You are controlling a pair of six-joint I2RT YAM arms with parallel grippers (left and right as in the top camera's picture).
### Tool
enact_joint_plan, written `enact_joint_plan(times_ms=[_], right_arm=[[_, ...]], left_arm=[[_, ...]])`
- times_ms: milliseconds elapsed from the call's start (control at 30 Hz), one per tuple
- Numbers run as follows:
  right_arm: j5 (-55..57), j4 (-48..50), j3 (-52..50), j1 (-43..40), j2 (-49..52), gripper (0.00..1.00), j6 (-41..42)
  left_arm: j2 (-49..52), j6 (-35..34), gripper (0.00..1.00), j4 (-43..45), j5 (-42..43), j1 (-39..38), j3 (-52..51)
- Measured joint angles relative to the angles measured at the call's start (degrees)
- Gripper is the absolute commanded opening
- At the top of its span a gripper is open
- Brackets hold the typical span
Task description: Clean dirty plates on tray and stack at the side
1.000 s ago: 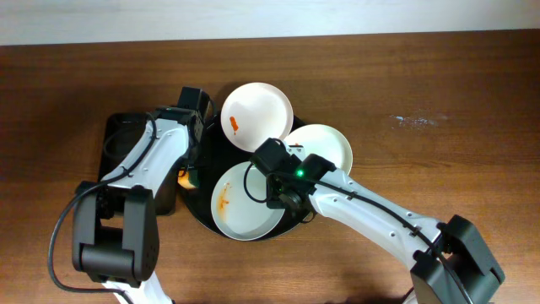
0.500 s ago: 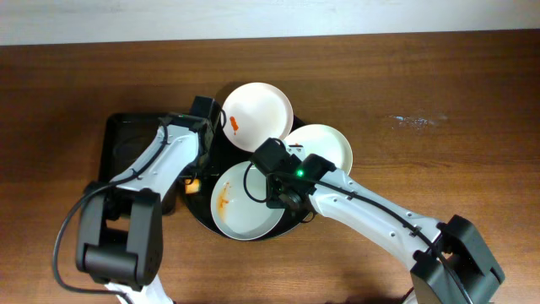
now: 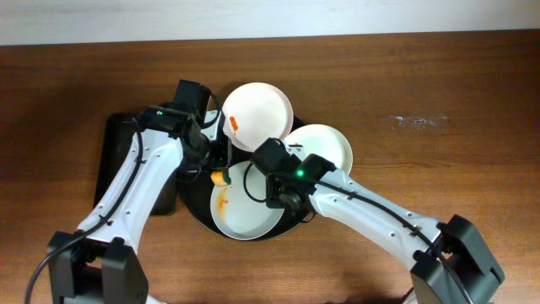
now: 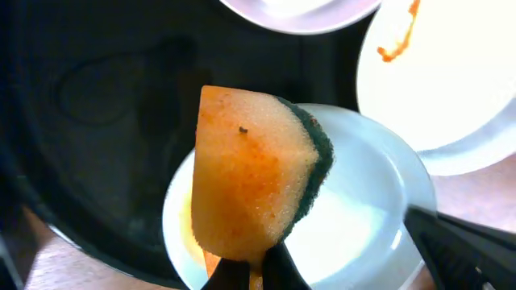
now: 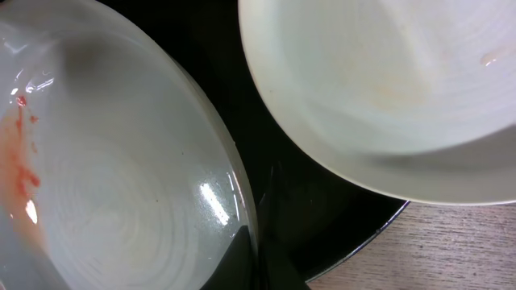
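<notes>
3 white plates on black tray

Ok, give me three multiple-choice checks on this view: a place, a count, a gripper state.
1. Where is the sponge? A) on bare table B) above the round tray, by the front plate C) in a cup
2. How many plates are on the round tray? A) two B) three C) four
3. The left gripper is: A) open, empty B) shut on a plate rim C) shut on the sponge
Answers: 1B, left wrist view shows tray and plate beneath it; 2B, overhead shows front plate, back plate and right plate; 3C, its fingers pinch the sponge's end.
</notes>
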Motion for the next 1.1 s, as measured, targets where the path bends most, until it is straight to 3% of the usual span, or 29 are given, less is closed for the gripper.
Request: enact_joint_plan(times_ms=[267,433,700,1100], right_arm=[[-0.2,-0.5,0.0,0.0,0.0,0.04,0.2],[-0.2,-0.4,0.0,0.0,0.0,0.04,0.3],[-0.2,-0.6,-0.1,0.0,0.0,0.04,0.5],[-0.4,-0.1,-0.1,-0.1,0.0,0.04,0.7]], left_arm=[[0.0,0.3,0.00,9.0,3.1,-3.0,-10.4],[0.0,0.3,0.00,9.9,3.9,-5.9,-14.2],[-0.1,-3.0,0.00,17.0,-1.6,-10.7,-20.5],[2.2,-6.2,0.00,26.5,-4.5,-11.0,-24.3]])
